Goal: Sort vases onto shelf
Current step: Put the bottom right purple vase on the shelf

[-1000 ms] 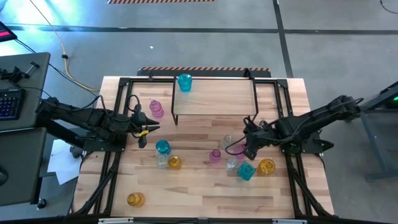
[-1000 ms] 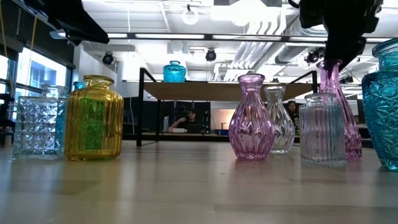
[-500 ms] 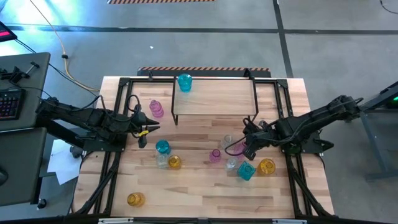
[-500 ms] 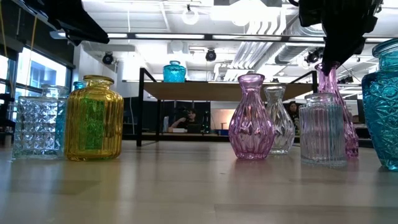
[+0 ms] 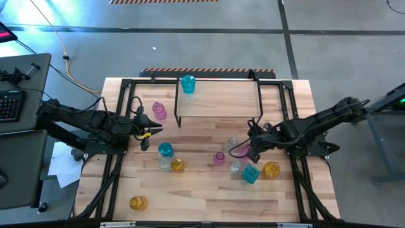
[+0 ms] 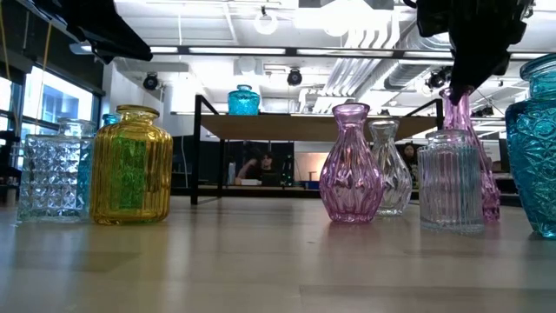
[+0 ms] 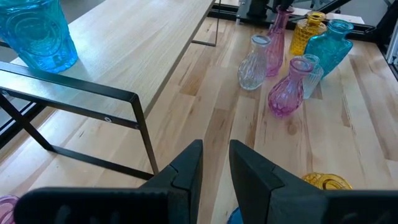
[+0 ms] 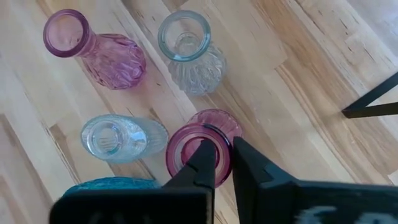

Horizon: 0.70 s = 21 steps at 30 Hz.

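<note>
Open-plan lab or workshop, exposed ceiling ducts [image 6: 365, 65], concrete floor [image 5: 209, 47], hazard-striped tape [image 5: 209, 70], seated person [image 6: 261, 167] behind.

A teal vase [image 5: 188, 83] stands upright on the shelf [image 5: 218, 101], at its far left corner. The other vases stand on the desk: a pink one [image 5: 158, 111] left of the shelf, a teal, clear and amber trio [image 5: 169, 158] nearer, a lone amber jar [image 5: 138, 203] at the front left. In the right cluster, the tall pink bottle [image 8: 199, 149] has the right pincer [image 8: 222, 163] clamped across its rim.
</note>
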Each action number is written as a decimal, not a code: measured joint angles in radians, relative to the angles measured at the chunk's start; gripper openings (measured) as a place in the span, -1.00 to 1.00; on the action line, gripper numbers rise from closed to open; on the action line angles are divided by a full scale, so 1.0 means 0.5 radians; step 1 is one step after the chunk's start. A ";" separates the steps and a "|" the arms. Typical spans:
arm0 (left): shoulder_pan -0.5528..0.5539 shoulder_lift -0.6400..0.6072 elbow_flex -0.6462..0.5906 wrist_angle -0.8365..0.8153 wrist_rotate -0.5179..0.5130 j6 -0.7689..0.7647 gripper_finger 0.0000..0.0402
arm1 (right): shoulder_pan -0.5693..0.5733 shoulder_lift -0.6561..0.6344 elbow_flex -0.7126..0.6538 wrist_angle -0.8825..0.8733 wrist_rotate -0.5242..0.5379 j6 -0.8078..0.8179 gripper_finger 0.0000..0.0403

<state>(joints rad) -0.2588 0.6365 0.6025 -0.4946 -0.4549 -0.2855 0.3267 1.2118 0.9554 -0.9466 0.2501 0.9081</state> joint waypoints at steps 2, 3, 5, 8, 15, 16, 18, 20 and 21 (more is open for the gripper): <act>-0.001 0.000 0.000 0.000 0.000 0.000 -0.64 | 0.000 0.008 0.031 -0.004 -0.025 -0.002 -0.97; -0.001 0.000 0.000 0.000 0.000 0.000 -0.64 | 0.000 0.010 0.053 -0.016 -0.032 -0.015 -0.97; 0.000 0.000 0.000 0.000 0.000 0.000 -0.64 | 0.001 0.010 0.111 -0.026 -0.028 -0.047 -0.99; 0.000 0.000 0.000 0.000 0.000 0.000 -0.64 | -0.001 0.008 0.200 -0.067 0.007 -0.071 -1.00; -0.001 0.000 0.000 0.000 -0.001 0.000 -0.64 | 0.000 0.005 0.364 -0.194 0.064 -0.075 -1.00; -0.001 0.000 0.000 -0.001 0.000 0.000 -0.64 | 0.000 0.005 0.377 -0.196 0.069 -0.076 -1.00; 0.000 0.000 0.000 0.000 0.000 0.000 -0.64 | 0.000 0.005 0.399 -0.204 0.072 -0.076 -1.00; -0.001 0.000 0.000 -0.001 -0.001 0.000 -0.64 | 0.000 0.005 0.423 -0.212 0.069 -0.076 -1.00; -0.001 0.000 0.000 0.000 -0.001 0.000 -0.64 | 0.000 0.004 0.436 -0.216 0.070 -0.076 -1.00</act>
<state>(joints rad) -0.2592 0.6365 0.6025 -0.4946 -0.4553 -0.2855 0.3267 1.2137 1.1736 -1.0544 0.2851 0.8703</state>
